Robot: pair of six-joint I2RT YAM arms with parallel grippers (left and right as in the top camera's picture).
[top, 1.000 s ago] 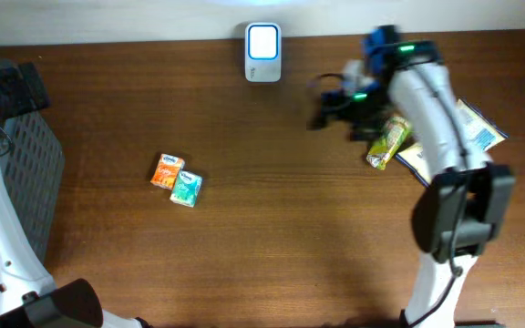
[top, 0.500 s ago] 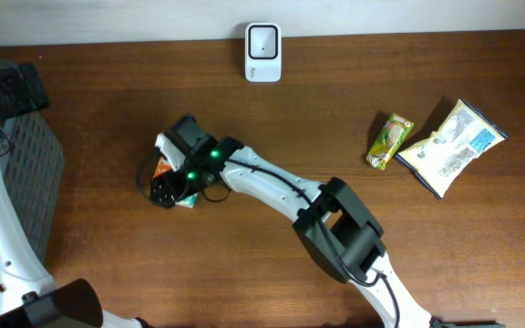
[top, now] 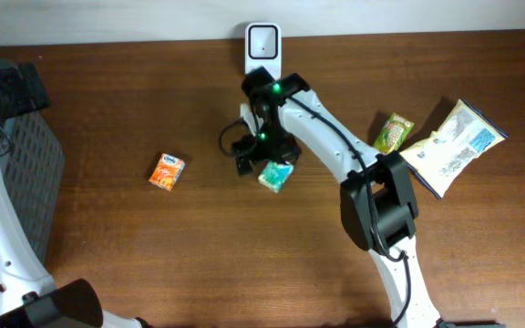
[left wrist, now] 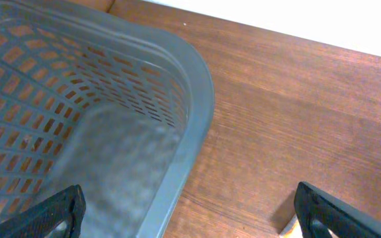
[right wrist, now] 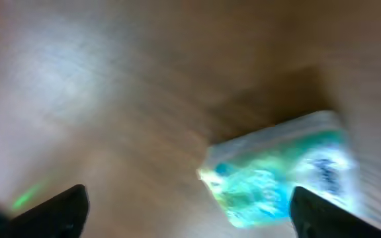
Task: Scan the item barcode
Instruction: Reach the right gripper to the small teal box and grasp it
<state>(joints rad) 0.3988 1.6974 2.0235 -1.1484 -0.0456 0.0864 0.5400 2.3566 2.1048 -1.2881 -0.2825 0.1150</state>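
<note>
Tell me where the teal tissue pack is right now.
In the overhead view, the teal tissue pack is near the table's middle, below the white scanner and to the right of the orange pack.

Claw [left wrist: 189, 192] hangs wide over grey basket [left wrist: 200, 86] and wooden table [left wrist: 296, 112].

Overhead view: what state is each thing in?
teal packet, lying on table
orange packet, lying on table
green snack bar, lying on table
chip bag, lying on table
basket, nothing seen inside
left pincer, open, near basket
right pincer, open, by teal packet
</note>
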